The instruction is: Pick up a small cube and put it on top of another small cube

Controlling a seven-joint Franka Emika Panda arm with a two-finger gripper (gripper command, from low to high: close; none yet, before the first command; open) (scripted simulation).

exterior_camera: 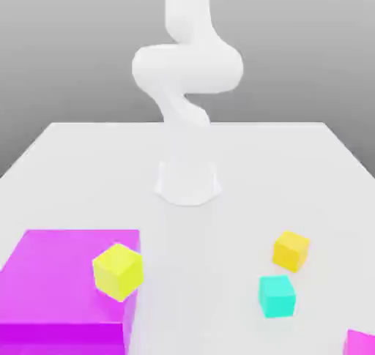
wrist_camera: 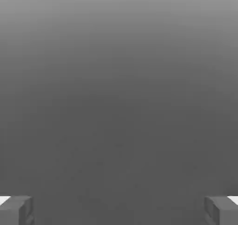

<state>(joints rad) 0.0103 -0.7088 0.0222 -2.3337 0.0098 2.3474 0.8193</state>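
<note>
1. Right now the white arm (exterior_camera: 187,72) rises from its round base (exterior_camera: 187,183) at the middle of the white table (exterior_camera: 88,170), curving upward and out past the top of the exterior view.
2. On the hand view the gripper (wrist_camera: 119,210) stands spread wide: one grey fingertip (wrist_camera: 16,210) sits at one lower corner and the other at the opposite corner, with plain grey background between them and nothing pinched.
3. Near the table's front edge, toward the exterior view's right, the orange-yellow cube (exterior_camera: 291,250) rests on the table.
4. Just beside it, closer to the front edge, lies the teal cube (exterior_camera: 277,296); the two are near each other but apart.
5. At the front corner on the exterior view's left sits a large magenta block (exterior_camera: 58,288).
6. A yellow cube (exterior_camera: 117,271) rests tilted at that block's right edge, about midway along it.
7. At the front corner on the exterior view's right, a second magenta piece (exterior_camera: 360,342) is cut off by the frame.
</note>
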